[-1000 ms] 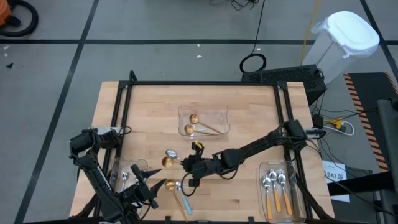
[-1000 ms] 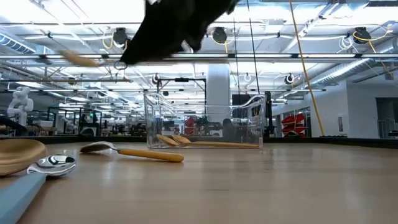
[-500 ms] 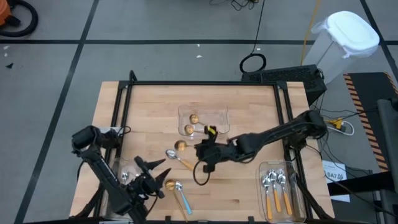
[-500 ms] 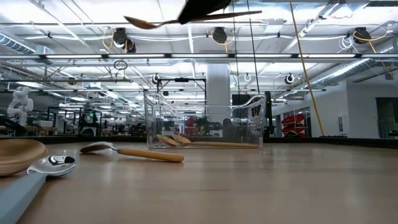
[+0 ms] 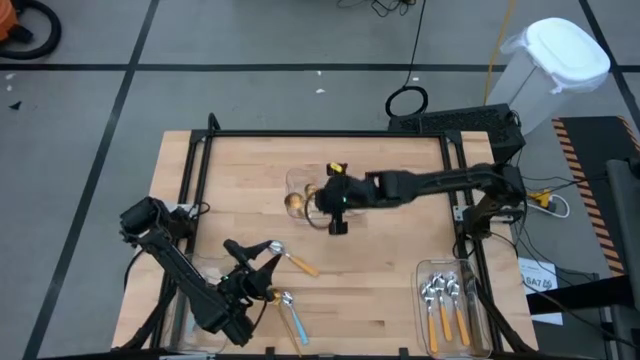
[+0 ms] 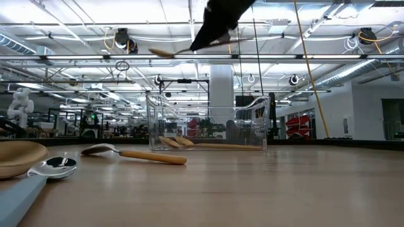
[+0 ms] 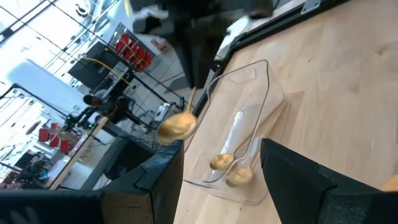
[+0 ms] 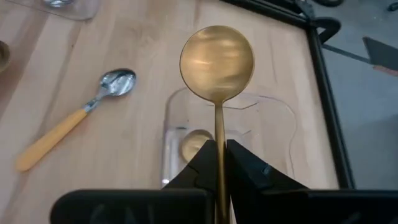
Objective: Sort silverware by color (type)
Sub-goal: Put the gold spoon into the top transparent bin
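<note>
Silverware is partly sorted. Near the tabletop's front-left corner, a tray (image 5: 205, 283) sits largely hidden under the left gripper (image 5: 262, 262), which hovers with jaws spread, holding nothing. A blue-handled spoon (image 5: 293, 318) and an orange-handled spoon (image 5: 292, 261) lie loose on the wood. The centre tray (image 5: 352, 185) holds gold spoons. The right gripper (image 5: 322, 197), jaws pinching a gold spoon (image 8: 217, 59), has carried it from mid-table to above this tray. The front-right tray (image 5: 424, 310) holds orange-handled spoons (image 5: 448, 305).

Gold spoon (image 8: 217, 62) held level in the air (orange-handled spoon (image 5: 290, 259) lies on wood).
</note>
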{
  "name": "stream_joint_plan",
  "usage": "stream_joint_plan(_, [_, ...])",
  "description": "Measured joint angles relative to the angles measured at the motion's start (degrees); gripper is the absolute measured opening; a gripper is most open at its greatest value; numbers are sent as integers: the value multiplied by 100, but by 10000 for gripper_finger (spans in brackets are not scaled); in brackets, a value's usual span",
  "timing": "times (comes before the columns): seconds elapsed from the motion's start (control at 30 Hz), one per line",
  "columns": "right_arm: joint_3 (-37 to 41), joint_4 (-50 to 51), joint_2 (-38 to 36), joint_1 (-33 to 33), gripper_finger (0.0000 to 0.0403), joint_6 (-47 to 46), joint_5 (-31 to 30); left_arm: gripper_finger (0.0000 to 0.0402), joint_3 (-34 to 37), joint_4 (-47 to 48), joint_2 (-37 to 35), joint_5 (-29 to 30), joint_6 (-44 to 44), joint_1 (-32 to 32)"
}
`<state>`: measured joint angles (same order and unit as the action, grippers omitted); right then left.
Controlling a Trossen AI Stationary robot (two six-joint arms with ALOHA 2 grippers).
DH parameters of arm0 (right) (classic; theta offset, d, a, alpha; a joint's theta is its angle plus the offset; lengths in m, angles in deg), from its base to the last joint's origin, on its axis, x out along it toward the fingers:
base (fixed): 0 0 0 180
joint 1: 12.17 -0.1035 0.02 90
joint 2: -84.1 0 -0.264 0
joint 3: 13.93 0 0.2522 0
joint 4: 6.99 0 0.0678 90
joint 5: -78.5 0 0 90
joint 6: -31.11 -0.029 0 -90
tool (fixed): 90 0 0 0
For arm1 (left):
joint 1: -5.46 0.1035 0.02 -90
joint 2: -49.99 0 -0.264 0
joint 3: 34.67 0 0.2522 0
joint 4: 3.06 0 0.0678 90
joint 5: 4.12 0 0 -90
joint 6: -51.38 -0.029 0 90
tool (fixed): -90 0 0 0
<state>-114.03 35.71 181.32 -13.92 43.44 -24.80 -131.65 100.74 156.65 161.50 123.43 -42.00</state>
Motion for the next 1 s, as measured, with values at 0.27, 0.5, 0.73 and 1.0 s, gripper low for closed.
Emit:
stream_joint_plan(0.27, [1263, -1690, -38, 562, 13, 429, 496, 211, 0, 0, 0, -38, -40, 25])
stream_joint_plan(0.5, [2309, -2911, -34, 803, 13, 299, 737, 211, 0, 0, 0, -60, -37, 26])
stream_joint_plan(0.73, [2886, -3194, -32, 1133, 13, 179, 745, 211, 0, -1, 0, -60, -5, 29])
stream_joint_plan(1.0, [2913, -3495, -7, 1374, 13, 189, 1187, 211, 0, -2, 0, -63, 9, 232])
